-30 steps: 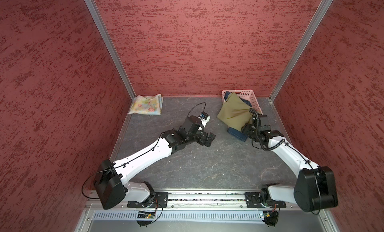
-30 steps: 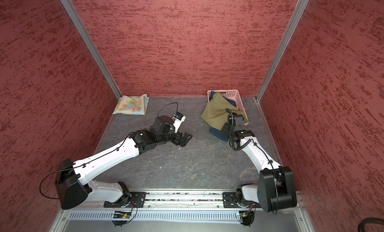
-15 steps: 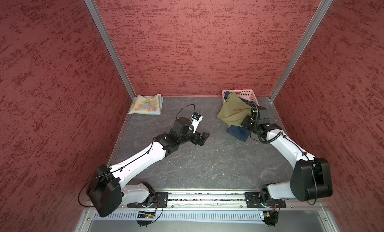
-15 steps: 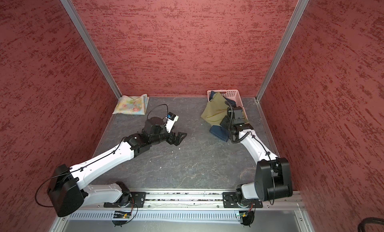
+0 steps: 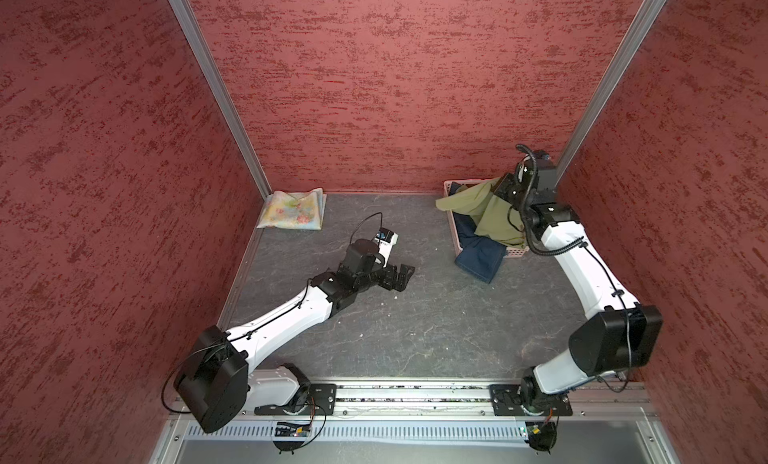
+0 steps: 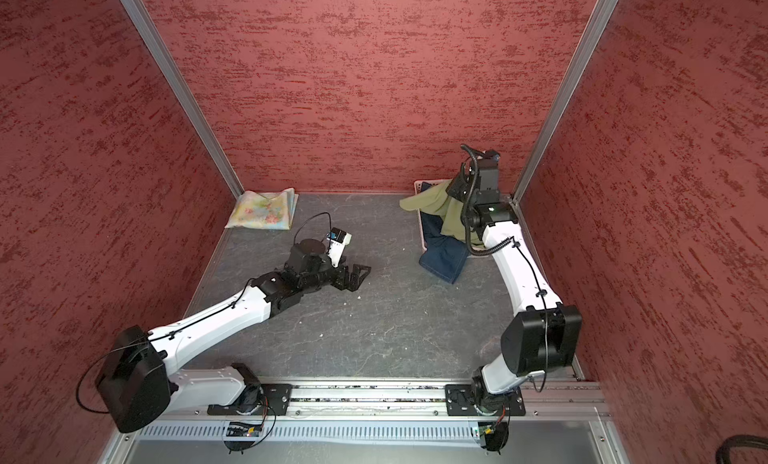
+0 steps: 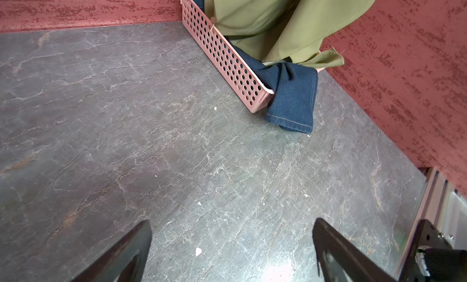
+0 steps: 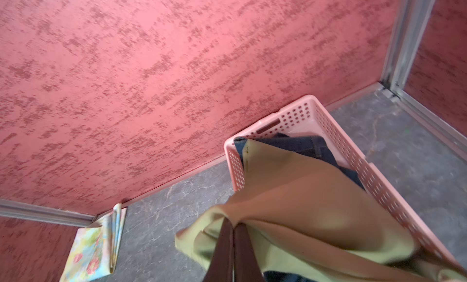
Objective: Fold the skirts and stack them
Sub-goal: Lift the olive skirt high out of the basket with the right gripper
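Left gripper (image 5: 401, 274): jaws wide apart and empty, low over the bare table (image 5: 415, 337) near centre, aimed toward 2 o'clock.
Denim skirt (image 5: 480, 258): at 2 o'clock, partly in the basket, one end spilled over the near rim onto the table. Long axis runs roughly 12 to 6. Probably the heavier, stiffer cloth; the hemmed end on the table looks the easiest hold.
Olive skirt (image 5: 490, 216): draped over the denim and partly lifted. Thin and limp, likely light, and apt to sag and swing. It hangs from the pinch, spreading toward 9 and 6.
Right gripper (image 8: 233, 225): clamped on a fold of the olive cloth, above the basket.
Basket (image 7: 227, 63): pink, perforated, at 1 o'clock, long axis 12 to 6.
Floral skirt (image 5: 293, 210): folded flat at 11 o'clock against the back wall.
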{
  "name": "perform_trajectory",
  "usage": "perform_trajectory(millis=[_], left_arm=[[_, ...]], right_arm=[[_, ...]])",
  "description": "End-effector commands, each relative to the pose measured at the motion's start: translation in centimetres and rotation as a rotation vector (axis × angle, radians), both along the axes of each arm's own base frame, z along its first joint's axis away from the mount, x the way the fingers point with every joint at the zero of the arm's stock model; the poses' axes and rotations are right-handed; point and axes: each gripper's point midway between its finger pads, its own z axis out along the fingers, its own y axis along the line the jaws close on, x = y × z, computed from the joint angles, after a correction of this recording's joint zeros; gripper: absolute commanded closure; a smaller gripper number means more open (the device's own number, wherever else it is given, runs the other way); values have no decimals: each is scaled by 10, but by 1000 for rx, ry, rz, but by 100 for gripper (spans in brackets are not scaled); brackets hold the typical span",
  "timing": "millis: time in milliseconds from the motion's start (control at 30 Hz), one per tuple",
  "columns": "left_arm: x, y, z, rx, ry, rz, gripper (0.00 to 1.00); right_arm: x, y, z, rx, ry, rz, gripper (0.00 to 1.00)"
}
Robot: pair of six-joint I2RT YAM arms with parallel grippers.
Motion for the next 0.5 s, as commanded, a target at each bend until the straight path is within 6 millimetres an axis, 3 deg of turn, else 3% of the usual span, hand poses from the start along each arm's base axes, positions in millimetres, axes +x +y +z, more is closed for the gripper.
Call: perform_trajectory(millis=[0, 233, 467], left_arm=[[3, 9, 10, -75, 46, 53, 0], [5, 39, 21, -123, 89, 157, 0], [5, 99, 50, -157, 92, 337, 0]], right_arm=[[4, -1, 50, -36, -96, 11, 100], [-17, 24, 147, -42, -323, 112, 100], [-59, 91, 216, -99, -456, 256, 100]])
